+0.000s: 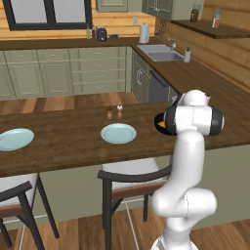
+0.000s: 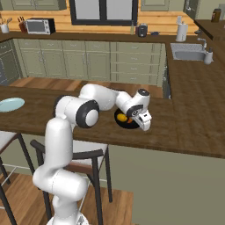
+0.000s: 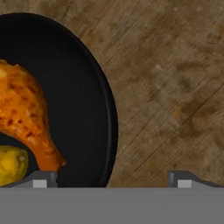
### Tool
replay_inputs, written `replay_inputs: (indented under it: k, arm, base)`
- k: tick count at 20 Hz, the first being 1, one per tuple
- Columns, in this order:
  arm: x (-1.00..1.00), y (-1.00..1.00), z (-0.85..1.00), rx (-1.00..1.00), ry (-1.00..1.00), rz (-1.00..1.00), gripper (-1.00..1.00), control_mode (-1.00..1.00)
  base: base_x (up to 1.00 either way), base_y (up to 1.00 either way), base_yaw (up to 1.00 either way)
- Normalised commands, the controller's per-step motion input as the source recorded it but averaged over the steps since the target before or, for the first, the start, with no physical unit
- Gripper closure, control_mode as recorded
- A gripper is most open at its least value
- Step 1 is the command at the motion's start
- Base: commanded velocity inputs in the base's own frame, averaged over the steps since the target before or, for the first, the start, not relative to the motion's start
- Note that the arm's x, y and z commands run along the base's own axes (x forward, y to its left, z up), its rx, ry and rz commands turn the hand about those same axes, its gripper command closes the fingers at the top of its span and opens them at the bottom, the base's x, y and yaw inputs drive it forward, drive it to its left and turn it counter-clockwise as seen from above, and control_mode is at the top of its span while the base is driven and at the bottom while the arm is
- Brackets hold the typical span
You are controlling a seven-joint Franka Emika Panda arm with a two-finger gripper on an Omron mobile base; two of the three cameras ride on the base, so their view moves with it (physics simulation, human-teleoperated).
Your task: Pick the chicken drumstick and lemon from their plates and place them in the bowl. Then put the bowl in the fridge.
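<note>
Hand view: chicken drumstick (image 3: 24, 118) lies diagonally in bowl (image 3: 87, 87), narrow end toward spread, empty end effector (image 3: 111, 178).

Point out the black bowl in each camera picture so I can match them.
Left base view: bowl right of centre, partly behind the arm's elbow.
Right base view: bowl at centre, beside the gripper.
Hand view: bowl on the left, holding drumstick and lemon.
Shared landmark: the wooden counter.
</note>
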Motion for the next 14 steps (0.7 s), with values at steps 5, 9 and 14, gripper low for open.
replay_inputs:
  k: [5,9,14]
  arm:
    - [0.2,0.03,-0.24,0.0,0.0,0.0,-1.0,-1.0]
    - [0.12,0.0,-0.39,0.0,0.0,0.0,-1.0,-1.0]
    - [0.0,0.14,-0.38,0.0,0.0,0.0,1.0,-1.0]
  base:
    - [0.0,0.0,0.0]
    - [0.0,0.0,0.0]
    - [0.0,0.0,0.0]
